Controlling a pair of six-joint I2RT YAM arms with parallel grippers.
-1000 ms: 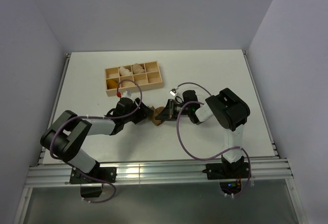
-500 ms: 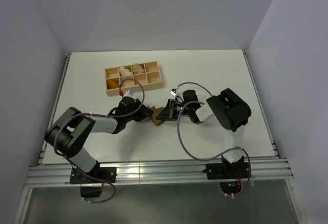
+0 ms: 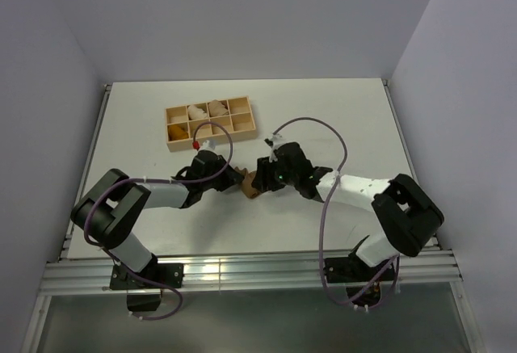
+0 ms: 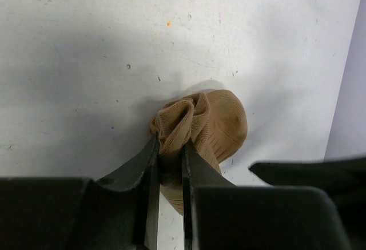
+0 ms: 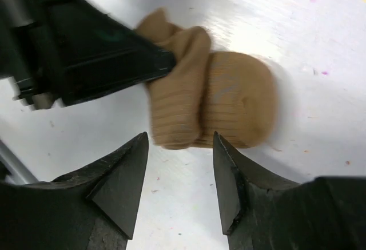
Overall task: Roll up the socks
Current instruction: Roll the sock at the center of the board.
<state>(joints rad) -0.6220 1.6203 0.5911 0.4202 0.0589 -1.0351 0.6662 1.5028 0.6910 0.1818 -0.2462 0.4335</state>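
Since a second earlier my right arm had swung its elbow out toward 4 o'clock and the right pincer (image 5: pixel 179 140) had let go, while the left pincer (image 4: pixel 170 149) had closed. The sock bundle (image 4: pixel 214 123) lay on the table (image 3: pixel 339 119) near the middle, at 5 o'clock from the tray (image 3: pixel 212 122). To finish the roll well, I judged the left should keep its pinch on the bunched fold as an anchor while the right re-took the loose outer layer and drew it over the ball, low to the surface. The left pincer was clamped on that fold from 9 o'clock. The right stood apart at 3 o'clock, holding nothing, its tips just short of the fabric.
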